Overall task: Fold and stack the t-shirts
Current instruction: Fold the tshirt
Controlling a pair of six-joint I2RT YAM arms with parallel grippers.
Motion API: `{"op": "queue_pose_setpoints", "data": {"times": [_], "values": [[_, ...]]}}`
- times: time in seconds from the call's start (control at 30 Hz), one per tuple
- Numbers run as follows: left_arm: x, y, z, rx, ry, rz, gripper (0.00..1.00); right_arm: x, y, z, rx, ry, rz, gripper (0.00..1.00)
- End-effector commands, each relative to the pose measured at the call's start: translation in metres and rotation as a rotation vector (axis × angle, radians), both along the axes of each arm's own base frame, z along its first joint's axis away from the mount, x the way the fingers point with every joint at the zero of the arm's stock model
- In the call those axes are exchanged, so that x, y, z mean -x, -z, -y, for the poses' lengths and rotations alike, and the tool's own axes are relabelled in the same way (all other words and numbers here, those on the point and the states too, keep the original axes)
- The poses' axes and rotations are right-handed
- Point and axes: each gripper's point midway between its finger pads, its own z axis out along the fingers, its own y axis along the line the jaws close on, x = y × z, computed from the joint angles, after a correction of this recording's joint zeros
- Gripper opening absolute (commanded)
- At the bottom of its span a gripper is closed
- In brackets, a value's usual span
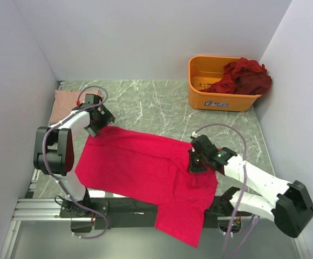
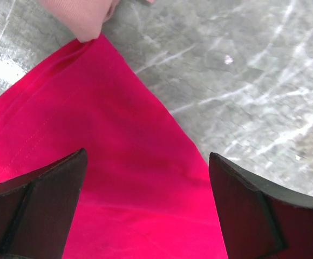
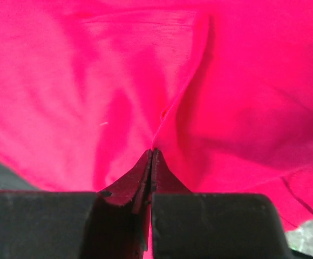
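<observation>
Grey marbled tabletop (image 1: 162,102): bright pinkish-red cloth t-shirt (image 1: 140,167) spread at centre. Left gripper (image 2: 147,162), jaws spread, over its 10 o'clock corner; right gripper (image 3: 151,162) pinching a raised fold at its 3 o'clock edge. Dark maroon shirts (image 1: 245,75) in orange plastic bin (image 1: 199,70), 1 o'clock.

Soft matt cloth of the red t-shirt (image 1: 140,162), smooth faintly shiny veined stone-look table (image 1: 156,108), glossy plastic orange bin (image 1: 197,81)

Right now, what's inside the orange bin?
Crumpled dark maroon cloth fills the right side of the orange bin, spilling over its right rim. The left part shows bare orange floor. How many shirts that heap is, and anything under it, is hidden.
</observation>
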Motion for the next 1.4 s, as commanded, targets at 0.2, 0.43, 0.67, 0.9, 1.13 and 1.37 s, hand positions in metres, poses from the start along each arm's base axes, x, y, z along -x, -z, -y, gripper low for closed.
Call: {"op": "queue_pose_setpoints", "data": {"times": [0.2,0.43,0.67,0.9,1.13,1.37], "values": [[-0.024,-0.006,-0.022,-0.058,-0.043,0.03,0.99,0.047,-0.005,-0.045,-0.087,-0.265,0.018,0.0],[-0.027,-0.005,-0.031,-0.08,-0.048,0.014,0.99,0.09,-0.004,-0.058,-0.105,-0.406,-0.015,0.1],[-0.026,-0.006,-0.04,-0.107,-0.052,-0.001,0.99,0.089,-0.012,-0.055,-0.129,-0.346,0.037,0.52],[-0.025,-0.015,-0.037,-0.094,-0.042,0.029,0.99,0.024,-0.04,-0.03,-0.104,0.003,0.15,0.77],[-0.018,-0.011,-0.033,-0.072,-0.031,0.032,0.99,0.001,-0.033,-0.049,-0.189,-0.024,0.106,0.81],[-0.014,-0.019,-0.035,-0.081,-0.042,0.048,0.99,-0.002,0.0,-0.064,-0.138,-0.036,-0.008,0.81]]}}
